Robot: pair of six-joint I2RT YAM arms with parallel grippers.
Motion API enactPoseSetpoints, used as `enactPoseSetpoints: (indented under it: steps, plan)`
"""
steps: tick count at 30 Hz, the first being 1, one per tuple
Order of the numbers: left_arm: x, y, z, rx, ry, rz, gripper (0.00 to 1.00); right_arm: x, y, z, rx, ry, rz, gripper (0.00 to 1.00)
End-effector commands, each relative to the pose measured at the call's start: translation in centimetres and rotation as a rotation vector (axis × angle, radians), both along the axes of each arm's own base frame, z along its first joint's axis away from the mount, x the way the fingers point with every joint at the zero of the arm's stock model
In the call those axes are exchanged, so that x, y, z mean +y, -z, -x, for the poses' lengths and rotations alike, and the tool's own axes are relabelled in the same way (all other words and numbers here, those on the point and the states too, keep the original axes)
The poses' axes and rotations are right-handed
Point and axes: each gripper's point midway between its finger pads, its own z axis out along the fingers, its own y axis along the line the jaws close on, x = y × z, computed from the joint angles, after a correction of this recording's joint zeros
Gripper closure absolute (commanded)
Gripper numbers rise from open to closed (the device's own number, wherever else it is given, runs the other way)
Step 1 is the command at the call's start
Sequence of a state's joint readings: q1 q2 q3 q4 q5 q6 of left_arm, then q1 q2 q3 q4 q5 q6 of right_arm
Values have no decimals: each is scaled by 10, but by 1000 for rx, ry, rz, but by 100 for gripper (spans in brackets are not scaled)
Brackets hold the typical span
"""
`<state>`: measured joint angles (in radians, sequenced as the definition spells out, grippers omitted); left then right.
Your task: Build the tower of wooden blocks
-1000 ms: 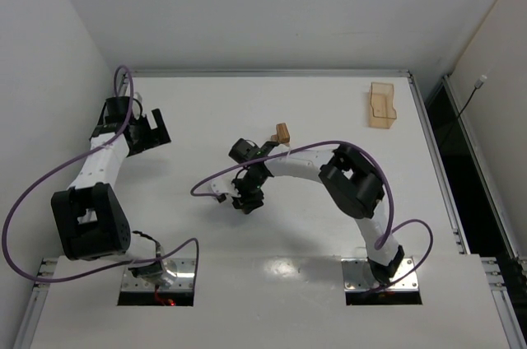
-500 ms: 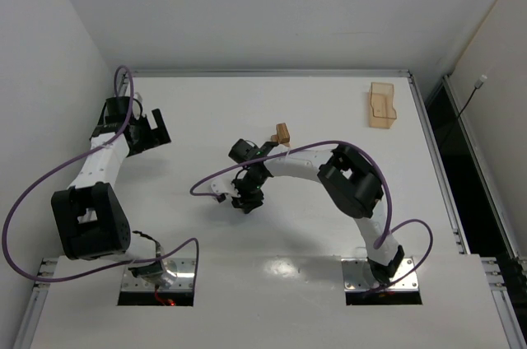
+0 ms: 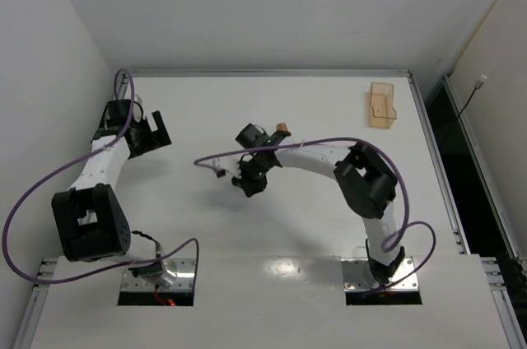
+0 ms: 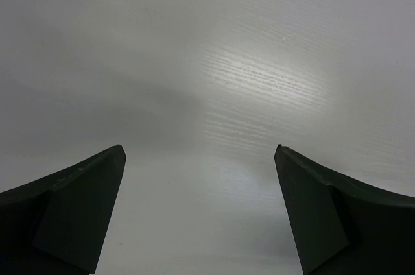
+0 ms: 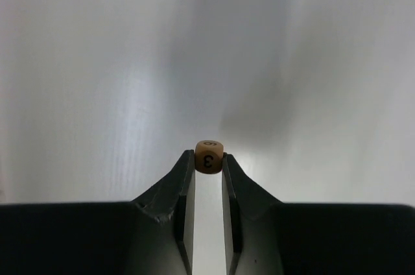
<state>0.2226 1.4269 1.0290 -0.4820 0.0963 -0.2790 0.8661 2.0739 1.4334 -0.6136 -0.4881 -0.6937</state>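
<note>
- My right tool (image 5: 209,162) is pinching a small wooden cube (image 5: 209,156) at the very tips of its fingers (image 5: 183,178); the jaws stand nearly together, with only the cube's width between them.
- The cube is light tan with rounded corners. The face turned toward my wrist camera bears a dark "3", and the top face bears another mark that I cannot read.
- Behind the cube there is only white tabletop (image 5: 97,61), blurred. I cannot tell whether the cube is resting on it or is lifted clear.
- From above, my right tool (image 3: 249,184) sits near the middle of the tabletop, my right arm curving out to it from its base. The cube is too small to make out there.
- The tower (image 3: 282,127), a little tan stack, stands just beyond my right wrist, partly hidden by it.
- My left tool (image 4: 200,152) is spread wide, its two dark fingers (image 4: 78,210) well apart, with nothing between them but bare tabletop.
- From above, my left tool (image 3: 156,135) is at the left side, well apart from the tower.
- A translucent orange-tan tray (image 3: 383,106) lies near the far right corner, away from both tools.
</note>
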Motion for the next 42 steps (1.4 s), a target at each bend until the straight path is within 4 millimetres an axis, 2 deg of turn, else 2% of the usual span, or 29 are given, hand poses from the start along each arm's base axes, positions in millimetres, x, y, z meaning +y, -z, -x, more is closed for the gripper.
enactPoseSetpoints:
  steps: [1, 3, 4, 5, 6, 7, 8, 9, 10, 11, 12, 14, 15, 17, 18, 21, 25, 26, 31, 37, 38, 42]
  plan:
    - [4, -14, 2, -70, -42, -2, 0, -2, -123, -93, -150, 573, -184, 100]
    - [5, -14, 6, -79, -49, -12, 0, -16, -146, -118, -178, 734, -188, 100]
    - [5, -18, 6, -90, -49, -15, 0, -33, -150, -126, -189, 825, -137, 100]
    - [5, -18, 6, -91, -49, -15, 0, -34, -176, -142, -205, 892, -163, 100]
    - [4, -14, 8, -82, -49, -13, 0, -47, -165, -158, -157, 1006, -114, 100]
    - [4, -14, 8, -82, -56, -7, 0, -57, -167, -169, -139, 1082, -91, 100]
    - [4, -19, 5, -94, -56, -9, 0, -64, -178, -179, -123, 1135, -102, 100]
    - [4, -19, 5, -94, -56, -9, 0, -79, -176, -191, -115, 1215, -107, 100]
    - [5, -25, 2, -109, -56, -12, 0, -90, -183, -200, -159, 1267, -124, 100]
    - [5, -26, 1, -102, -56, -11, 0, -91, -186, -204, -172, 1290, -134, 100]
    - [8, -27, -2, -103, -62, -18, 0, -102, -184, -211, -158, 1342, -120, 100]
    - [8, -29, -2, -102, -62, -18, 0, -108, -168, -218, -132, 1380, -89, 100]
    - [8, -26, -2, -93, -62, -16, 0, -103, -162, -216, -98, 1372, -90, 100]
    - [8, -29, -2, -93, -62, -16, 0, -115, -147, -215, -60, 1401, -53, 100]
    - [8, -32, -4, -102, -62, -18, 0, -111, -142, -213, -32, 1384, -51, 100]
    - [8, -29, -5, -93, -62, -16, 0, -115, -121, -207, 14, 1391, -1, 100]
    - [8, -26, -5, -84, -62, -14, 0, -122, -108, -204, 57, 1418, 24, 100]
    - [8, -26, -5, -84, -62, -14, 0, -123, -98, -202, 66, 1419, 47, 100]
    - [8, -23, -5, -75, -62, -12, 0, -122, -90, -201, 84, 1412, 62, 100]
    - [9, -20, -6, -66, -62, -10, 0, -123, -87, -208, 82, 1421, 54, 100]
    - [9, -20, -6, -66, -62, -10, 0, -127, -81, -211, 82, 1423, 67, 100]
    - [9, -23, -8, -75, -62, -12, 0, -125, -83, -215, 78, 1423, 58, 100]
